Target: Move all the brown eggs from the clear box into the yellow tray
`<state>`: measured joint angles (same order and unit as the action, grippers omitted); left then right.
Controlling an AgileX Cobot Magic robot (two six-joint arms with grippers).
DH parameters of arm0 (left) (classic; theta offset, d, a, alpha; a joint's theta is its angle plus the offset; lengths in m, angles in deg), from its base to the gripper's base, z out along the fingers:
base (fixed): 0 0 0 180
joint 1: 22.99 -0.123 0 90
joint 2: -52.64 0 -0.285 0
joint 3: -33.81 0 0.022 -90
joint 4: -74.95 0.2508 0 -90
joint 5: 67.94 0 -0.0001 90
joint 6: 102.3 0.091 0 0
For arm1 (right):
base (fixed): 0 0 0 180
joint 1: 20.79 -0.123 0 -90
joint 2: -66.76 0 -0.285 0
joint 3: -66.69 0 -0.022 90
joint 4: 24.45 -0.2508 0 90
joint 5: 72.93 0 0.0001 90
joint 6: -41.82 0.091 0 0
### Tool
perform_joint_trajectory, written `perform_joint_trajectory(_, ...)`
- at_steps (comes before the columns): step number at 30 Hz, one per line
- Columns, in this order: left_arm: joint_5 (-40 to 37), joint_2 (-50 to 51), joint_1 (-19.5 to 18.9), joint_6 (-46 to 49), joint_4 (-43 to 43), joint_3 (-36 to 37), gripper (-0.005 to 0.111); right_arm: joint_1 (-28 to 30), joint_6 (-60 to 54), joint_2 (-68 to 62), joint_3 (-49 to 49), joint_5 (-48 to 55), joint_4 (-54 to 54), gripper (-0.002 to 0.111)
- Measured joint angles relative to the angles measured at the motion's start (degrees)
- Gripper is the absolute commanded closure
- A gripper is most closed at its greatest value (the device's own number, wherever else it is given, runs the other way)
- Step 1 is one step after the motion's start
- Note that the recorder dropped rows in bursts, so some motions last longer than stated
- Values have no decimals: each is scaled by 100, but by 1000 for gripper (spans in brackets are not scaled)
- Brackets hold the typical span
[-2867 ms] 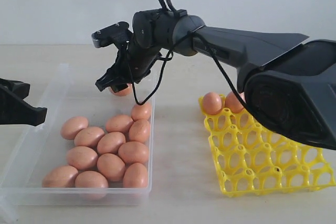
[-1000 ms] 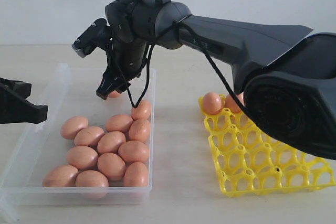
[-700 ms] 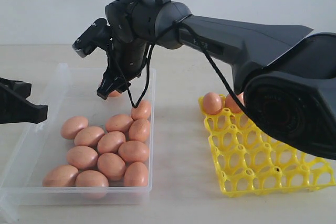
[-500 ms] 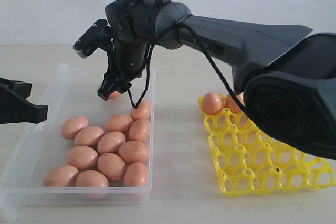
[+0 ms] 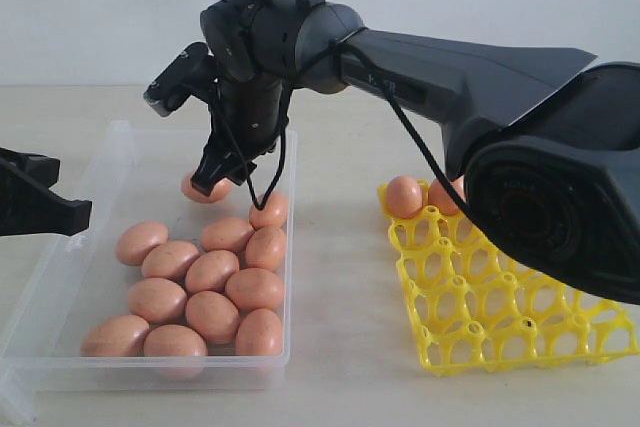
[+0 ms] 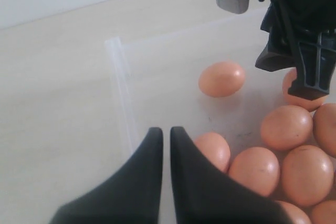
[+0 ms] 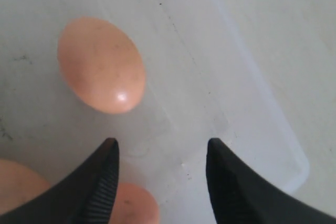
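The brown eggs (image 5: pixel 212 272) are a smooth orange-brown, both those massed at eight o'clock in the exterior view and the two at three o'clock, and the lone egg (image 7: pixel 101 64) in the right wrist view carries faint dark specks and one white glint. The clear box (image 5: pixel 150 372) is colourless see-through plastic with milky edges, while the yellow tray (image 5: pixel 500 317) at four o'clock is bright yellow in an open lattice pattern. The right gripper (image 7: pixel 160 150) and left gripper (image 6: pixel 165 132) are matt black, the right one's fingers (image 7: pixel 100 192) finely ribbed, over a pale beige table (image 5: pixel 340 287) and an off-white wall (image 5: pixel 100 7).
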<state>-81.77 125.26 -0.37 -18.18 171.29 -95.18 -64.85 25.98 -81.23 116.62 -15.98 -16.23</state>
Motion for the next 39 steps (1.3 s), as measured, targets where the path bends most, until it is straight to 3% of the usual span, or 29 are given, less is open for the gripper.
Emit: perform_joint_trajectory(39,0,0,0,0,0,0,103,0,5,0,0,138,124,63)
